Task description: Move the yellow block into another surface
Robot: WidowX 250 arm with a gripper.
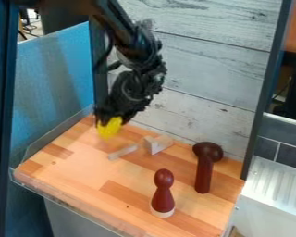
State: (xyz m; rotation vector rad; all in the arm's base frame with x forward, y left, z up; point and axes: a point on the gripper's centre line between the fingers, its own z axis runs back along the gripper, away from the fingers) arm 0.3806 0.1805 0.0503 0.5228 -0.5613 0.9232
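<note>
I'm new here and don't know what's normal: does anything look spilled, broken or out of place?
Nothing stands out as spilled, broken or misplaced: the dark red pawn-shaped piece stands upright on the wooden surface, and the yellow block is in the gripper.

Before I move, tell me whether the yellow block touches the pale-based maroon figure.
No, the yellow block is in the gripper, well apart from the pale-based maroon figure.
</note>
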